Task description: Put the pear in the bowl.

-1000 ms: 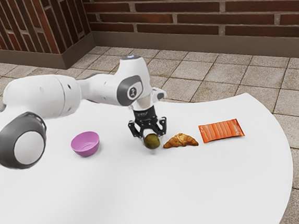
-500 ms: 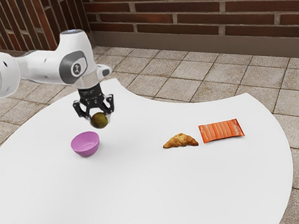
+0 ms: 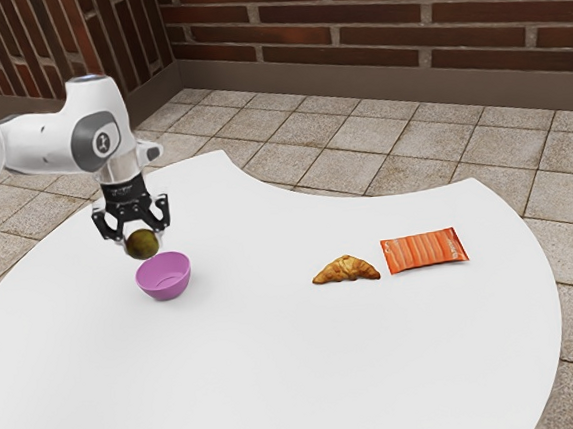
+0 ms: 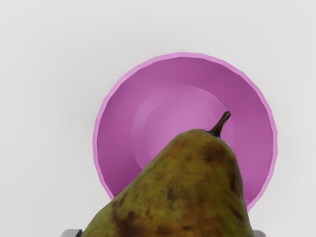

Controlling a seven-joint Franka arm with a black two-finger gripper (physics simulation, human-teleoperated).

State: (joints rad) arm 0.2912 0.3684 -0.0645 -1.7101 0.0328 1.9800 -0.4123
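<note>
In the exterior view my gripper (image 3: 142,249) is shut on the dark green-brown pear (image 3: 142,244), held in the air just above the purple bowl (image 3: 164,276), toward the bowl's upper left edge. The bowl stands upright on the table. In the wrist view the pear (image 4: 180,192), mottled green and brown with its stem showing, hangs over part of the bowl (image 4: 116,143) and hides a stretch of its rim. The visible part of the bowl's inside holds nothing.
On the white table (image 3: 310,363), a croissant (image 3: 346,270) lies toward the exterior view's right of the bowl. Beyond it is an orange-red packet (image 3: 424,250). The table's curved edge runs behind the bowl and arm.
My gripper has lifted the pear off the table beside the croissant and carried it toward the exterior view's left. Over the last half second it moved farther left and slightly lower.
</note>
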